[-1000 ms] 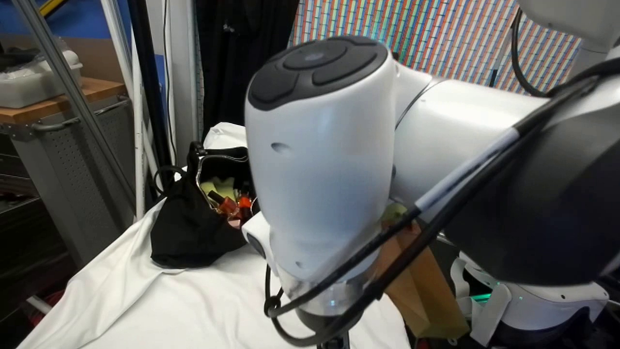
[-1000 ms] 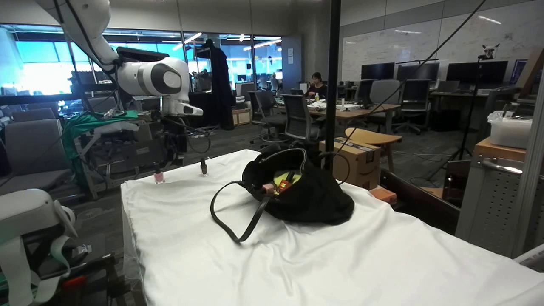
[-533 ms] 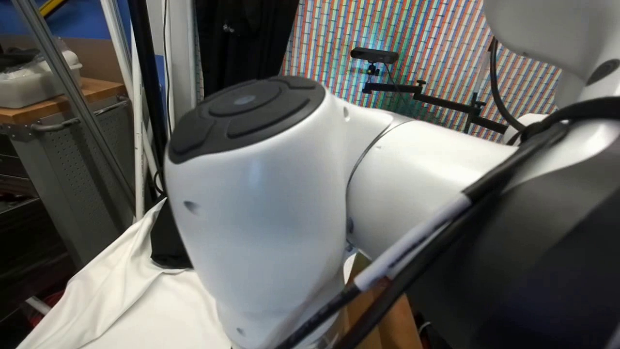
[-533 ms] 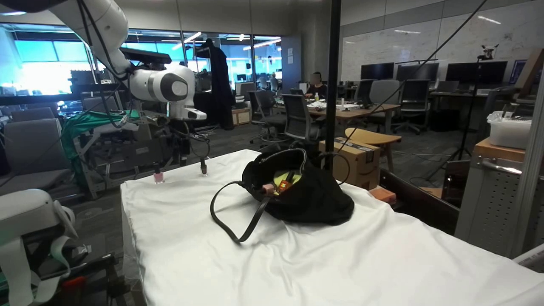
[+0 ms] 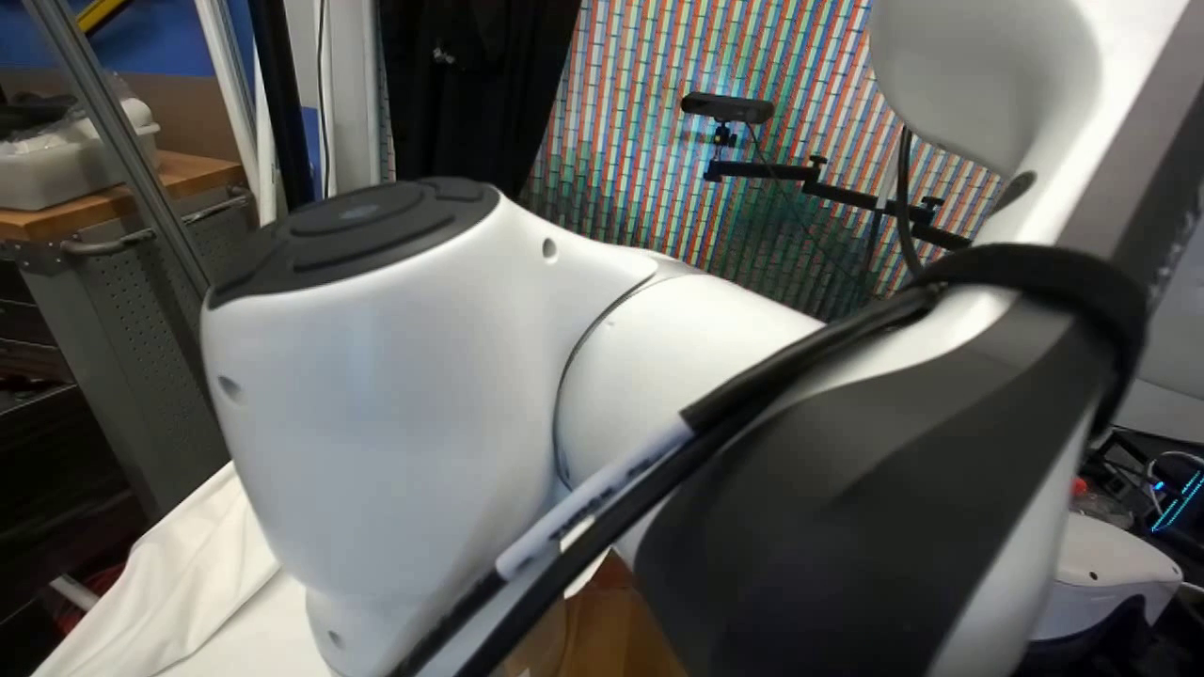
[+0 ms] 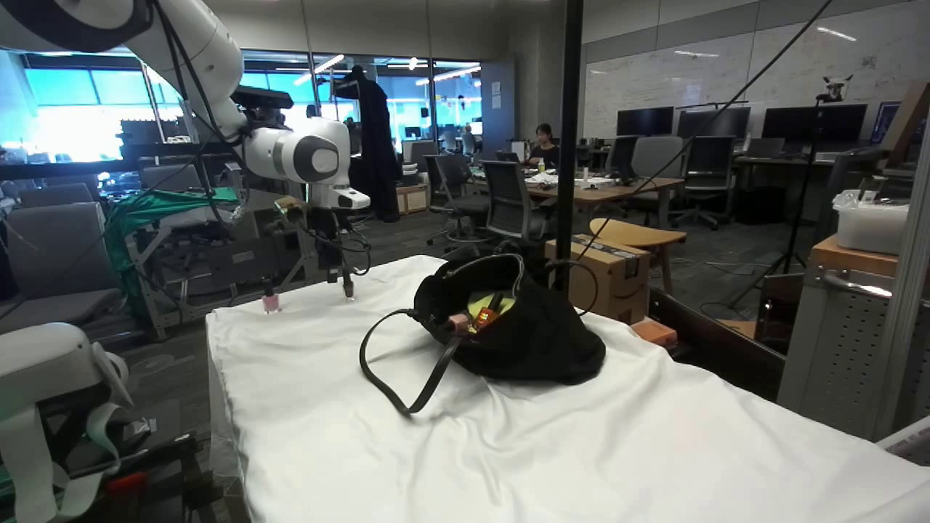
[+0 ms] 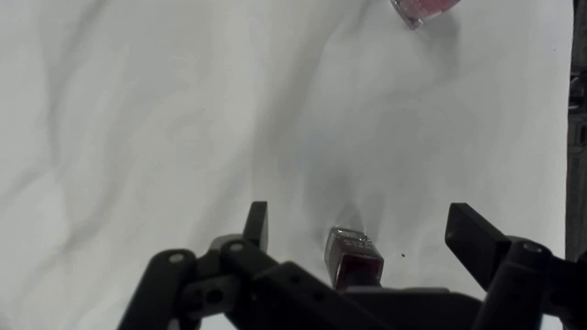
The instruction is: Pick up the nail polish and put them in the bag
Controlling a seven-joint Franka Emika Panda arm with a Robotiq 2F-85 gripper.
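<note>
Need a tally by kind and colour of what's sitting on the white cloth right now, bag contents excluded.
Dark polish: 1
Pink polish: 1
Black bag: 1
Total: 3

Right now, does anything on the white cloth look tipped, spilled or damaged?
Nothing looks spilled or damaged. The black bag looks askew: it slumps, tilted over, with one handle drooping onto the white cloth. The dark bottle and the pink bottle stand upright.
</note>
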